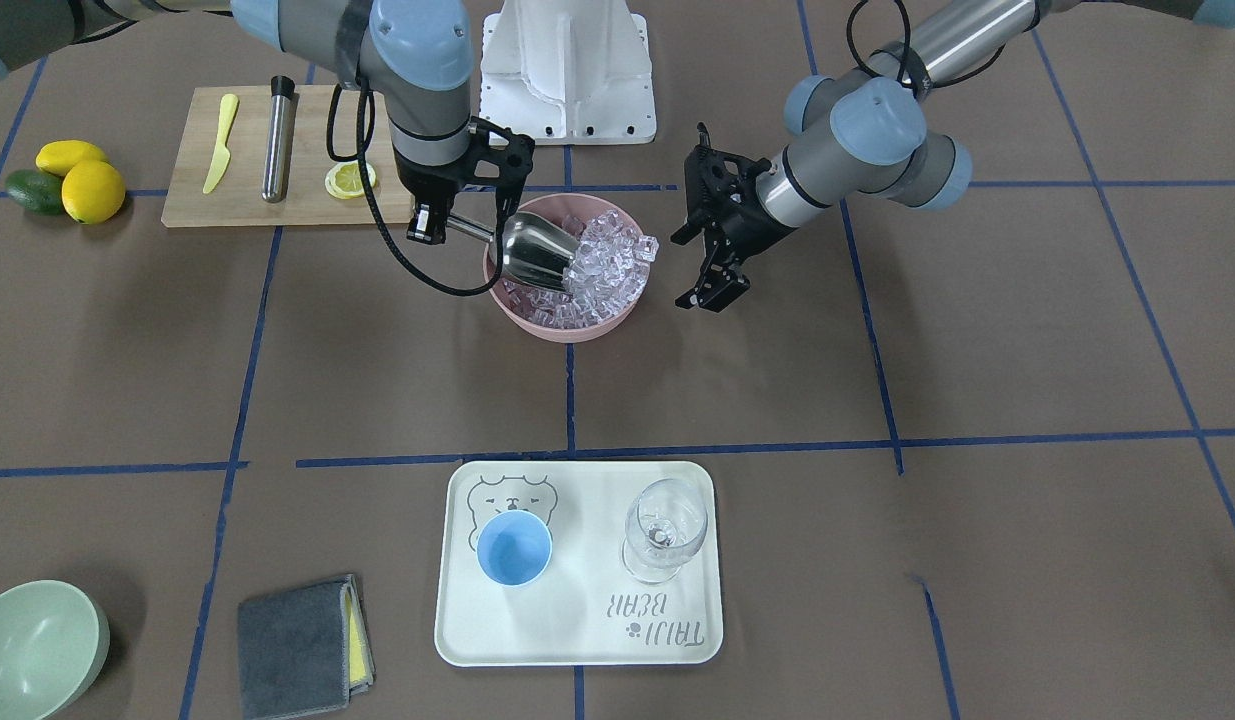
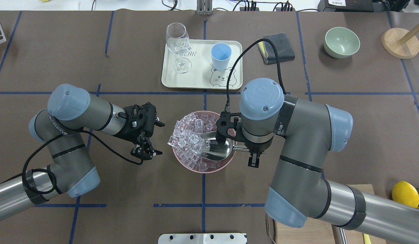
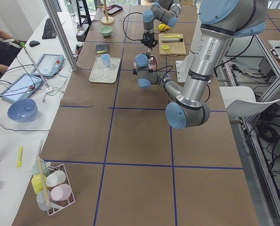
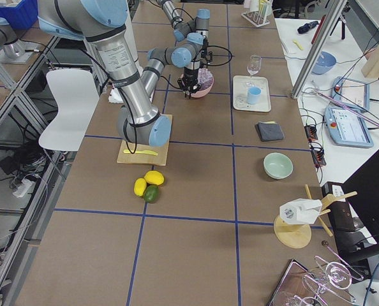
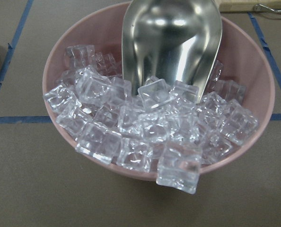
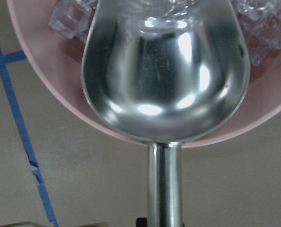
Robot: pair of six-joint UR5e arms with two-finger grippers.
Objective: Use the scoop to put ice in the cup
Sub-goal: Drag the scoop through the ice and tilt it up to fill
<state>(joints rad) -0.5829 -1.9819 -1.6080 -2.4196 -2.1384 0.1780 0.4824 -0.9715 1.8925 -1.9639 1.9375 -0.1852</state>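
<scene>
Overhead exterior: right fingers [image 2: 252, 160] clamp the shiny steel scoop [image 2: 220, 149] amid glassy ice [image 2: 189, 135]; left fingers [image 2: 146, 151] spread.

The tray [image 1: 577, 590] has grey words printed on it. In the front view they are upside down and hard to read, with a small paw mark next to them. The words sit at the end of the tray where the wine glass [image 1: 663, 528] stands, away from the cup [image 1: 514, 548]. In the overhead view the glass covers most of them, and only their end shows.

The left arm [image 2: 58, 130] has white letters along its grey part, too small to read for sure. The right arm [image 2: 307, 125] has a black band with white signs, also too small to read. In the left side view, the left arm has a white sticker with tiny print that cannot be read.
</scene>
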